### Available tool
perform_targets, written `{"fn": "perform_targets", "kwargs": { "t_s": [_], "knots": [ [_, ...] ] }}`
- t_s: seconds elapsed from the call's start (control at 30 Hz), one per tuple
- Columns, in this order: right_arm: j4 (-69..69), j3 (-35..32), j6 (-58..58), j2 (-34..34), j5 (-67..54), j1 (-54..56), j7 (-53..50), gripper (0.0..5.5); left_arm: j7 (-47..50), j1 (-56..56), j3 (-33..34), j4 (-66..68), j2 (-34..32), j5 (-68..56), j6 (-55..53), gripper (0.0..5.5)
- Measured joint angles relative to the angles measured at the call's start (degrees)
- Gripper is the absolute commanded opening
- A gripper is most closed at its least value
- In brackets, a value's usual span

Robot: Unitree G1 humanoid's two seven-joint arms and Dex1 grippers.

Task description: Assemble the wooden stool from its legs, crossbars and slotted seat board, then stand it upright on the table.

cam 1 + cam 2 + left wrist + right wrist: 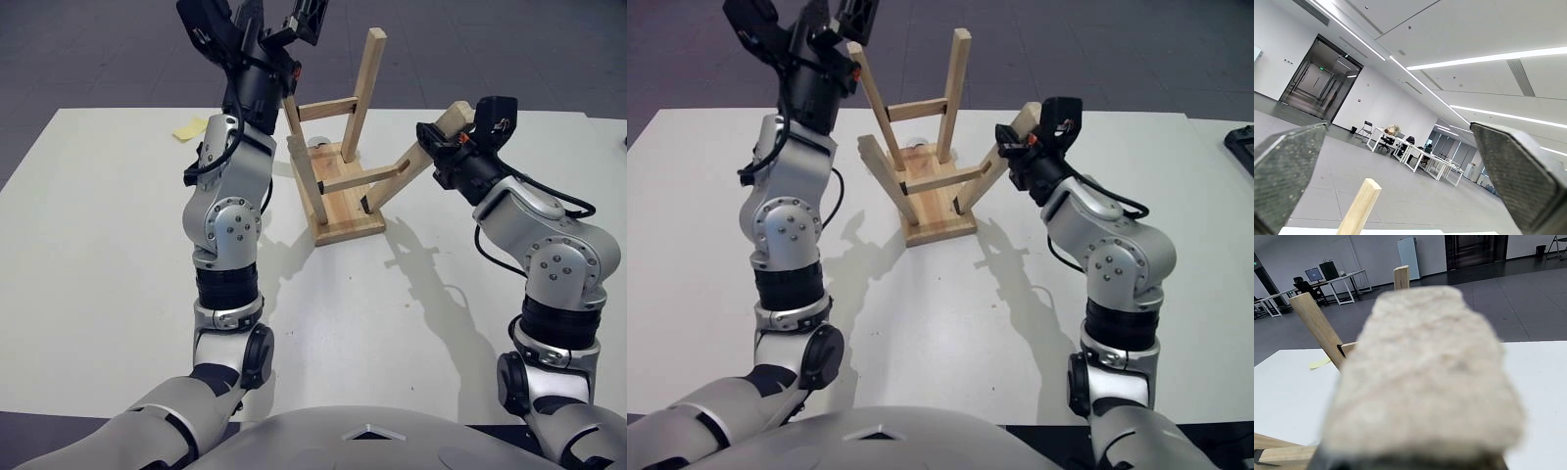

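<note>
Stool (pixel 338 186): upside down on the table (pixel 98 255), at the middle of the far edge, legs upward.
Seat board (pixel 345 215): under the legs, on the surface.
Left gripper (pixel 265 20): above the far edge, over the tip of the far left leg (pixel 874 93), one finger on either side, not touching.
Right gripper (pixel 460 132): right of the stool, clamped on the upper end of the right leg (pixel 407 176).
Note (pixel 189 128): toward the far left corner, left of the stool.
</note>
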State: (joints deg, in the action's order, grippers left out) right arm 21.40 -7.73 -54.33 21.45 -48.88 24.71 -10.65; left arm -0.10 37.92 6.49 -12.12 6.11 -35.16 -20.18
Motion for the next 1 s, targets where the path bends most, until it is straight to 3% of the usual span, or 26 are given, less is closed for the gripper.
{"fn": "perform_targets", "kwargs": {
  "t_s": [0.47, 0.8, 1.0],
  "knots": [
    [-1.5, 1.9, -1.2, -2.2, 4.2, 2.7, 2.5, 1.04, -0.2, 0.1, -0.4, 0.0, 0.4, 0.0, 0.0, 5.4],
    [2.4, 3.2, 2.1, 3.2, 4.5, -2.9, 11.5, 1.09, -0.1, 0.1, -0.2, 0.0, 0.4, 0.0, 0.0, 5.4],
    [1.2, 4.1, 2.7, 1.8, 5.3, -1.8, 10.3, 1.1, -0.1, 0.1, -0.3, 0.1, 0.4, 0.0, 0.0, 5.4]
  ]
}}
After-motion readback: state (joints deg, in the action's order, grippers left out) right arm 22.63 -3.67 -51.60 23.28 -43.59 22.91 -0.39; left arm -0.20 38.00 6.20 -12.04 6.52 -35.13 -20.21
